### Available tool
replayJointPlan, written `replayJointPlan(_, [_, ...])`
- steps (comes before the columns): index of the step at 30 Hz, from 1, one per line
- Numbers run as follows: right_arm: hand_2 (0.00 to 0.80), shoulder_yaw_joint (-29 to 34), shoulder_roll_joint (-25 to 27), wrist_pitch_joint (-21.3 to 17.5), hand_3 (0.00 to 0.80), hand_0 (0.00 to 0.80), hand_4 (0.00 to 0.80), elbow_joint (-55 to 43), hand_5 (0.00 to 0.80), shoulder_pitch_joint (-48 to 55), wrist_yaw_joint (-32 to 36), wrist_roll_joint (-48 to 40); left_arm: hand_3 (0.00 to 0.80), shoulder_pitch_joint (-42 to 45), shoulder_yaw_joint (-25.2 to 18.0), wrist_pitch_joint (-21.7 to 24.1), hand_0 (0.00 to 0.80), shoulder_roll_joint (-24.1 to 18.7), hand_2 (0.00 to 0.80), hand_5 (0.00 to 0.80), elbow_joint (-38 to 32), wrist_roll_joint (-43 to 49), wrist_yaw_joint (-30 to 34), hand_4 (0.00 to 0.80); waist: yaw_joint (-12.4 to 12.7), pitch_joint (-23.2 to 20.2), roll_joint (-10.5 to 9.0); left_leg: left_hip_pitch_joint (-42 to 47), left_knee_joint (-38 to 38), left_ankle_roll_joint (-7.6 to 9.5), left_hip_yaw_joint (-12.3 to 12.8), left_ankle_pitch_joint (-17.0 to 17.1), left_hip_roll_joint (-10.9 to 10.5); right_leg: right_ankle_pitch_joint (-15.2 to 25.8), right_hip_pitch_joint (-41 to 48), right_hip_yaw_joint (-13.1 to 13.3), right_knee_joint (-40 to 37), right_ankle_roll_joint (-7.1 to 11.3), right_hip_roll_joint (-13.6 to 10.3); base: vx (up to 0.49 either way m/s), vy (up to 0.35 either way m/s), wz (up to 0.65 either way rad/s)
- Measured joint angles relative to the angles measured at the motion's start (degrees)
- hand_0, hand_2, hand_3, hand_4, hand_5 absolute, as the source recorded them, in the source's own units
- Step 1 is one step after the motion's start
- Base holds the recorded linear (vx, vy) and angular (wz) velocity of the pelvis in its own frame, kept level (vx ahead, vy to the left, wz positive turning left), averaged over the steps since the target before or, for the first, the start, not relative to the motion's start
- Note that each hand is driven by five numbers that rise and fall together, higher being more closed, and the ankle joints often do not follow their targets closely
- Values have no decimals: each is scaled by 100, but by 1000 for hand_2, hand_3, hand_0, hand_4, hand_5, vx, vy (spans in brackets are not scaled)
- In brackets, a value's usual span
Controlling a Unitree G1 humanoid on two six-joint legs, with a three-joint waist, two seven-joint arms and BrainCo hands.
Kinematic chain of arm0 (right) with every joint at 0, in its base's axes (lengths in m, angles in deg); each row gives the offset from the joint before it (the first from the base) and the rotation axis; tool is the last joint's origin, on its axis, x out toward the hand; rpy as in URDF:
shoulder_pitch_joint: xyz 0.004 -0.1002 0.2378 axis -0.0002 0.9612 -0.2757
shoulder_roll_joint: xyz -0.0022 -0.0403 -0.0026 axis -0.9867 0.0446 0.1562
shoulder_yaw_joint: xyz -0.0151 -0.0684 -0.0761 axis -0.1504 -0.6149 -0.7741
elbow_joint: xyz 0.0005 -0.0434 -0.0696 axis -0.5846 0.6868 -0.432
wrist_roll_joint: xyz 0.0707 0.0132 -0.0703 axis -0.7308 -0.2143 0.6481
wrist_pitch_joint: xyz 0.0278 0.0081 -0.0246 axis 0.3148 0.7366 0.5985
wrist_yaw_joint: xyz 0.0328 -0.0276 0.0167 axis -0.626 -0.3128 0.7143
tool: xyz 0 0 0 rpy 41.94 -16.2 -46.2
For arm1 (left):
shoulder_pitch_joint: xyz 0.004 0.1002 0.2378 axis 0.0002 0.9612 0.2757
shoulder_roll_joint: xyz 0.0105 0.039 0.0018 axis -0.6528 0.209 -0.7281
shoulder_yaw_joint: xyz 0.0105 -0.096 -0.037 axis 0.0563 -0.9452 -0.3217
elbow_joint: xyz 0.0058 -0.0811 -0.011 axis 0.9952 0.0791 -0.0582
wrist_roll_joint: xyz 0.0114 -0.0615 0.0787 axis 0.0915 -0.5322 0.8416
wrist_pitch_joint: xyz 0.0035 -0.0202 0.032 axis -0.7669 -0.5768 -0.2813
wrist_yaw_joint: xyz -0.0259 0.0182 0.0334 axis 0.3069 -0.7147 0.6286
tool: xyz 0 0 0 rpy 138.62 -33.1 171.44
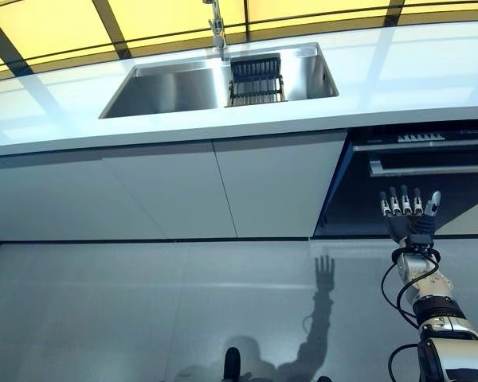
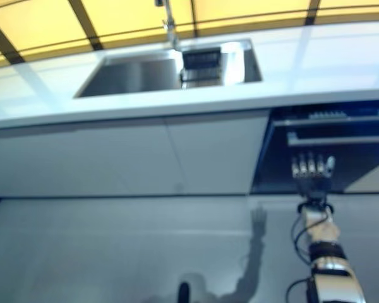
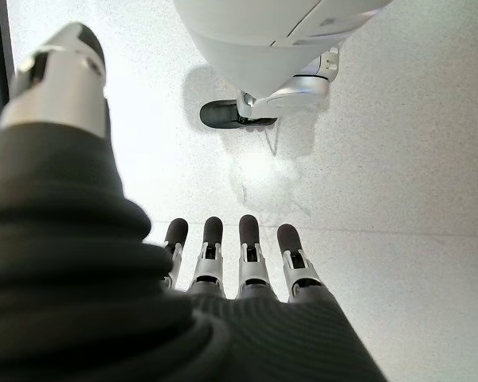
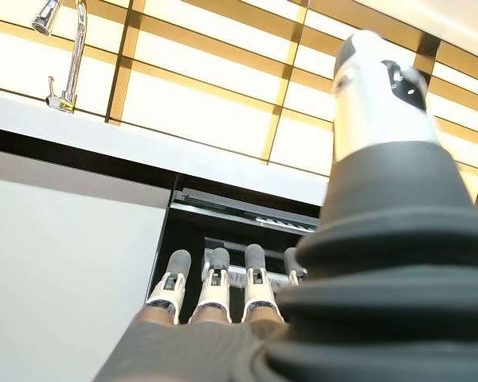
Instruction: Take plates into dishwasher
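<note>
My right hand [image 1: 409, 216] is raised in front of the dark dishwasher front [image 1: 414, 179] under the right end of the counter, fingers straight and open, holding nothing. Its wrist view shows its fingers [image 4: 213, 290] pointing at the dishwasher's silver handle bar [image 4: 247, 274] and control strip. My left hand [image 3: 231, 263] appears only in its own wrist view, hanging open over the pale floor. A dark dish rack [image 1: 256, 79] sits in the right part of the steel sink [image 1: 167, 91]. I see no plates in any view.
The white counter [image 1: 382, 79] runs across the scene, with a tap [image 1: 217, 28] behind the sink. White cabinet doors [image 1: 183, 191] fill the space left of the dishwasher. Grey floor [image 1: 143, 310] lies in front.
</note>
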Motion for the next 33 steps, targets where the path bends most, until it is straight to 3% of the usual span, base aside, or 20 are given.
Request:
replayJointPlan(5, [0, -16, -3, 180, 0, 0, 0, 260, 0, 88, -307, 990, 0, 58, -74, 0, 0, 0, 0, 0, 34, 179, -2, 0, 12, -147, -98, 125, -1, -14, 4, -46, 22, -30, 124, -5, -3, -15, 14, 41, -9, 0])
replayJointPlan(11, [0, -283, -109, 632, 0, 0, 0, 933, 0, 821, -625, 2841, 0, 123, -405, -4, 0, -48, 0, 0, 183, 221, -51, 0, 21, -530, -453, 292, -7, -80, 3, -124, 106, -141, 289, -13, -25, -101, 97, 65, -21, -1])
replayJointPlan(16, [0, -620, -240, 884, 0, 0, 0, 1399, 0, 1530, -612, 3569, 0, 131, -554, -6, 0, -63, 0, 0, 274, 232, -96, 0, 25, -768, -574, 461, -27, -132, 15, -178, 184, -193, 450, -4, -29, -148, 167, 94, -2, -2])
replayJointPlan(33, [0, -1282, -1364, 648, 0, 0, 0, 2029, 0, 2970, -480, 4997, 0, 149, -750, -253, 0, 7, 0, 0, 602, 446, -135, 0, -6, -1290, -707, 693, -22, -212, 75, -275, 337, -304, 628, 46, -28, -225, 308, 54, 6, -2])
